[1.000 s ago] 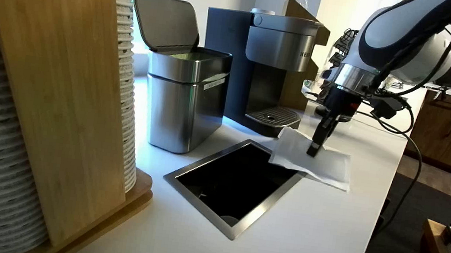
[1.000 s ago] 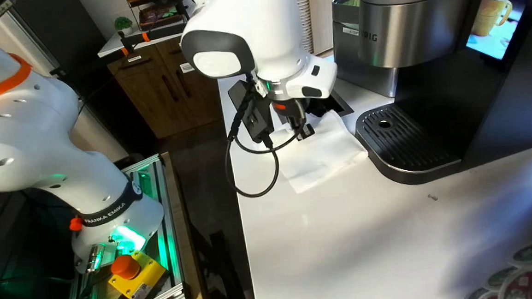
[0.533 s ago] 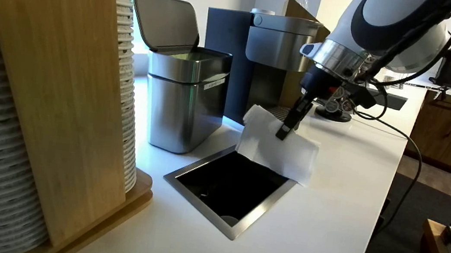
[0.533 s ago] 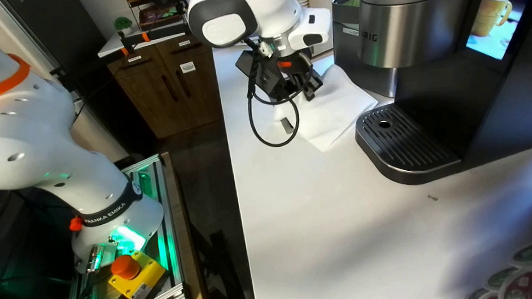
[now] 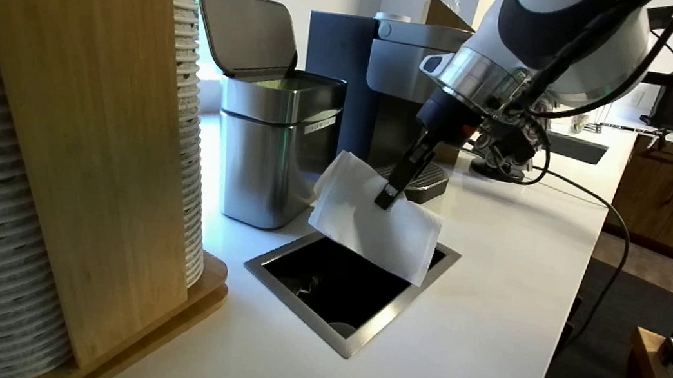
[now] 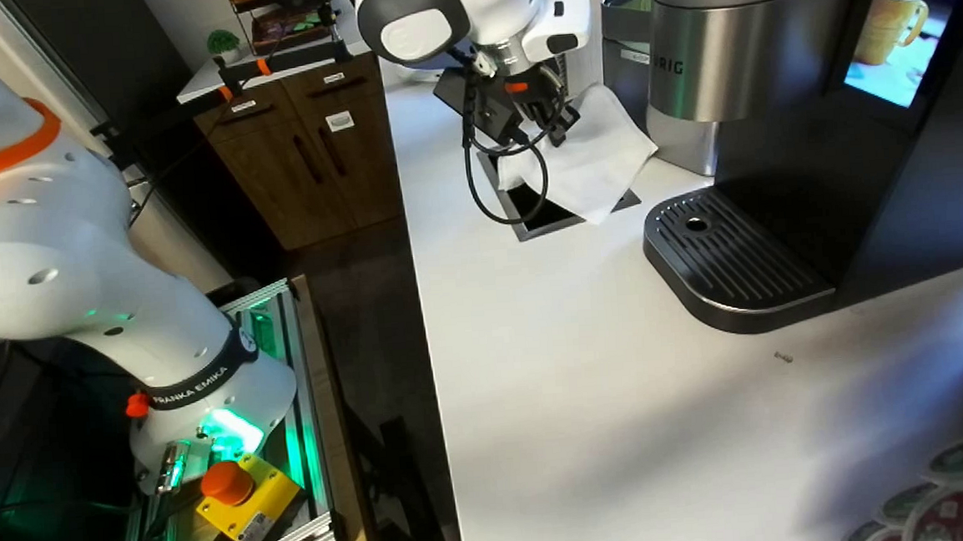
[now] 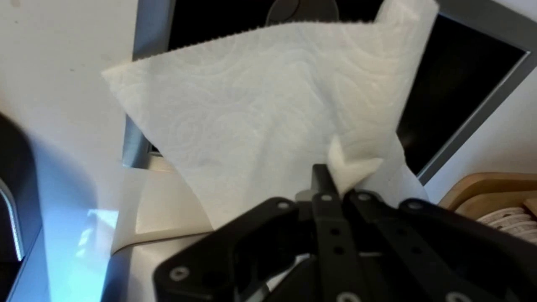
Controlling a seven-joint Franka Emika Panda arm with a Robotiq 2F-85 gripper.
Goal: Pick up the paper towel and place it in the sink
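Observation:
The paper towel (image 5: 364, 225) is a limp white sheet, hanging tilted over the far part of the sink (image 5: 389, 310). The sink is a dark rectangular basin with a steel rim. My gripper (image 5: 384, 198) is shut on a pinched fold near the towel's upper middle. In an exterior view, the towel (image 6: 600, 154) hides much of the sink (image 6: 546, 227) below my gripper (image 6: 561, 132). In the wrist view, the towel (image 7: 251, 109) spreads out beyond the gripper (image 7: 342, 188) and covers the middle of the sink (image 7: 491, 21); one corner reaches past the rim.
A steel trash bin (image 5: 255, 165) with its lid up stands close behind the sink. A black coffee machine (image 5: 339, 72) stands beside it; its drip tray (image 6: 731, 247) juts onto the counter. A wooden stand (image 5: 77, 135) with stacked cups (image 5: 190, 117) is at the sink's opposite side.
My gripper has carried the towel from the counter at the sink's edge to over the basin, toward the cup stand. The towel has risen and hangs more steeply. The gripper has stayed shut on it.

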